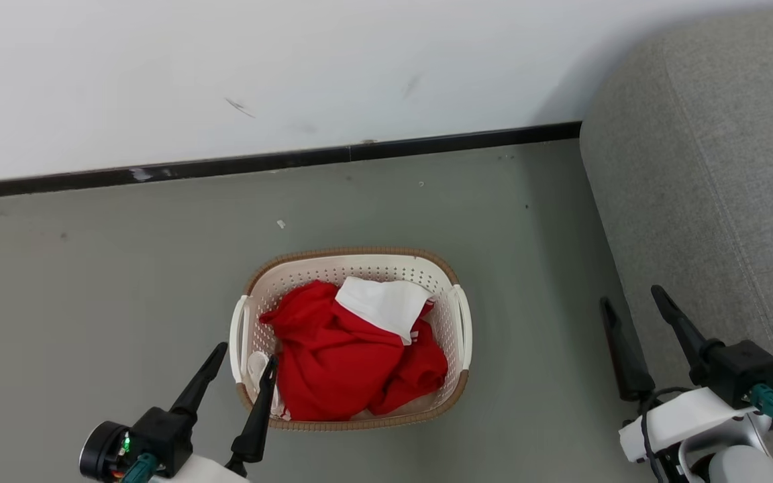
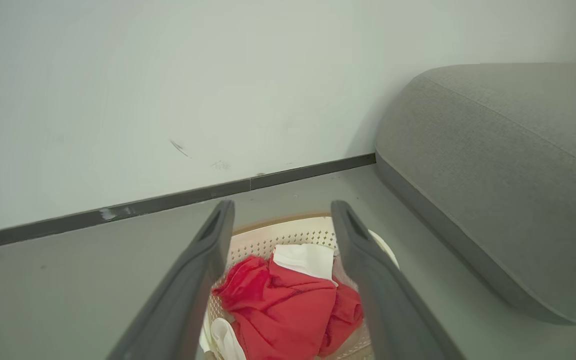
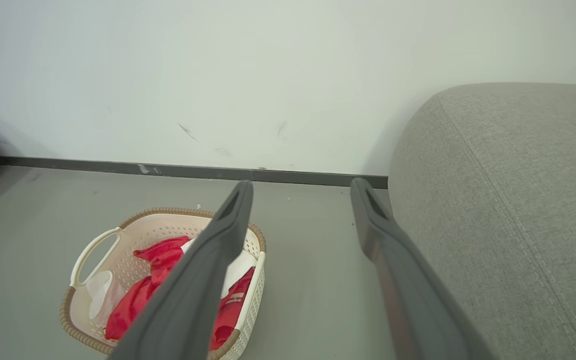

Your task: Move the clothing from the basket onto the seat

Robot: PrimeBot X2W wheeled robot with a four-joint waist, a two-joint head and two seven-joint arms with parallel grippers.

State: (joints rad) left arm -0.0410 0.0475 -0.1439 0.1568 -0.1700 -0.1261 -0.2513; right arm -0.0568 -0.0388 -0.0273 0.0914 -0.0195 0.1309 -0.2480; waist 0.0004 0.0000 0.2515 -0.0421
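Grey floor (image 1: 91, 282) underneath, smooth and matt. Nearest, lower left: left gripper (image 1: 247, 352), fingers spread wide, nothing held, one fingertip overlapping the near-left corner of the basket (image 1: 353, 253) in the head view, height above it unclear. Lower right: right gripper (image 1: 630, 294), likewise spread wide and empty, well apart from the basket, just beside the front face of the seat (image 1: 708, 168). Between the two, basket standing on the floor with the clothing (image 1: 339, 362) heaped inside, red folds filling most of it, white panel on top toward the far side. No garment on the visible part of the seat, so judged to be at the very start: first reach into the basket. To do it well: centre the left fingers over the middle of the red heap rather than the rim, sink deep enough to take a thick fold, close firmly, lift straight up clear of the perforated wall before swinging right toward the seat. Possible snag of a trailing sleeve on the side handle (image 1: 467, 329); lift high. Farther off, dark skirting (image 1: 292, 159), then white scuffed wall (image 1: 292, 67).
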